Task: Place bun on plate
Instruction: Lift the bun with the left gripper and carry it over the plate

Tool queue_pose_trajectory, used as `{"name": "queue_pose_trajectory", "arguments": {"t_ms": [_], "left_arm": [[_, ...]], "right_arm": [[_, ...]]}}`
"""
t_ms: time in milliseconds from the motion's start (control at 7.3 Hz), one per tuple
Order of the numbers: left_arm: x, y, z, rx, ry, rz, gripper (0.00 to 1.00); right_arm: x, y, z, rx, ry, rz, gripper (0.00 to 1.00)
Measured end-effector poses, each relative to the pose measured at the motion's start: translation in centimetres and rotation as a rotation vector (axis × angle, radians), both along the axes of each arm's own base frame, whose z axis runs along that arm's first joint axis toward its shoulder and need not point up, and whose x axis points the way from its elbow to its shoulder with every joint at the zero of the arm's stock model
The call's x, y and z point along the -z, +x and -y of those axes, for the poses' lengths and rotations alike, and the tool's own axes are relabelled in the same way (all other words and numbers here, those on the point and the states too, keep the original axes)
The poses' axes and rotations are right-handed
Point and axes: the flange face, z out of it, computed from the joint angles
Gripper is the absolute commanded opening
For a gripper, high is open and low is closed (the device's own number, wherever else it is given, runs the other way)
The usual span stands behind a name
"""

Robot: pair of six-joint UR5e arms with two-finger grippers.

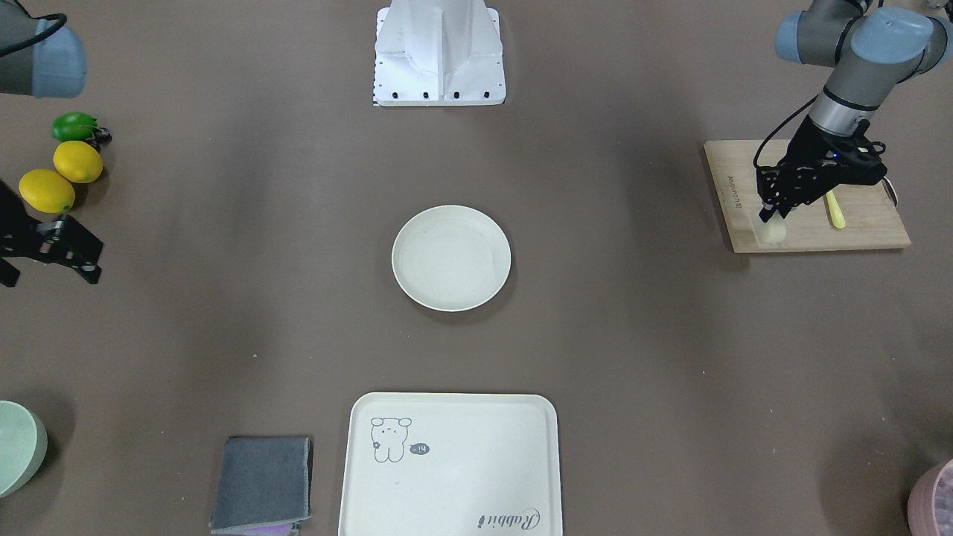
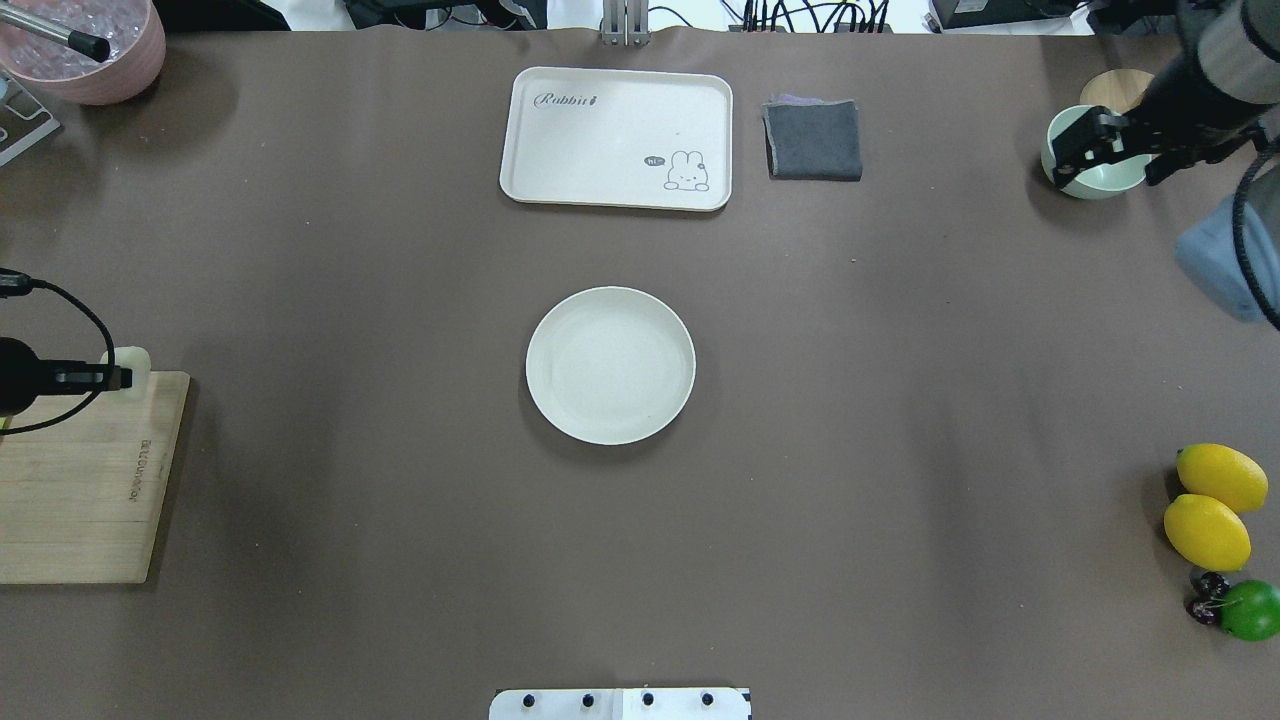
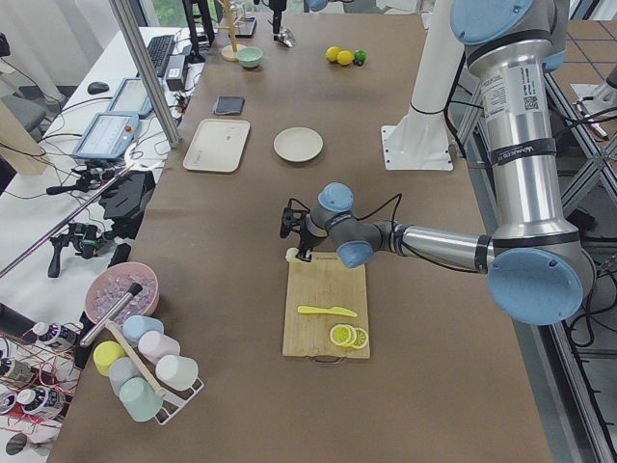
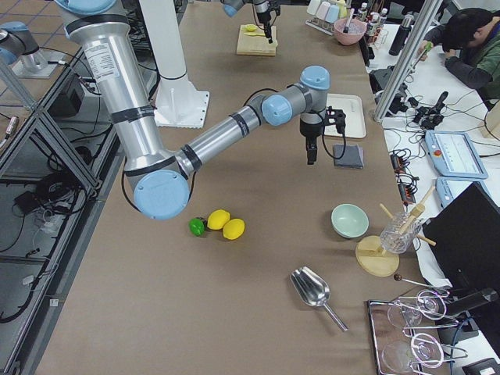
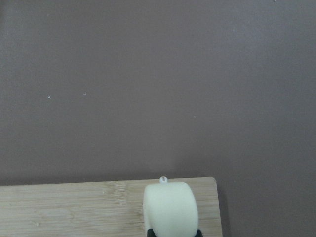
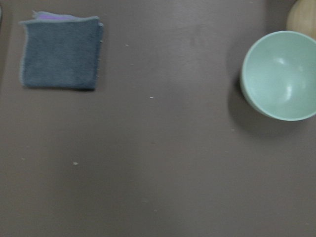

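Observation:
The bun (image 1: 774, 232) is a small cream-white lump at the outer corner of the wooden cutting board (image 1: 864, 223). My left gripper (image 1: 767, 217) is shut on the bun (image 5: 170, 207), with dark fingertips showing on both sides of it in the left wrist view. I cannot tell whether the bun still touches the board. The plate (image 1: 451, 257) lies empty at the table's centre, far from the bun (image 2: 130, 360). My right gripper (image 1: 52, 275) hangs open and empty at the other end of the table, to the side of the pale green bowl (image 2: 1100, 178).
On the board lie a yellow knife (image 1: 835, 210) and lemon slices (image 3: 347, 337). A cream tray (image 1: 450, 465) and a folded grey cloth (image 1: 262, 484) sit beyond the plate. Two lemons (image 1: 59, 179) and a lime (image 1: 73, 126) lie near the right arm. A pink bucket (image 2: 90, 50) stands in a corner.

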Motion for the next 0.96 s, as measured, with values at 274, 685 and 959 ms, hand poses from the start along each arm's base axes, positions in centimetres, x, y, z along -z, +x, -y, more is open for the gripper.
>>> {"name": "queue_pose_trajectory", "arguments": {"t_ms": [274,685,959], "left_arm": [[7.2,3.0,5.4,0.023,-0.009,0.003,0.31],[20.1,8.8,10.6,0.022,-0.011,-0.019,0.31],[27.7,15.2,9.7,0.021,-0.035,-0.026,0.31]], "right_arm": [[-6.1,6.1,-2.0,0.041,-0.012,-0.009,1.00],[-13.0,12.6,-5.5,0.061,-0.034,-0.026,1.00],[-16.7,15.6,-7.5,0.083,-0.048,-0.024,1.00]]}}
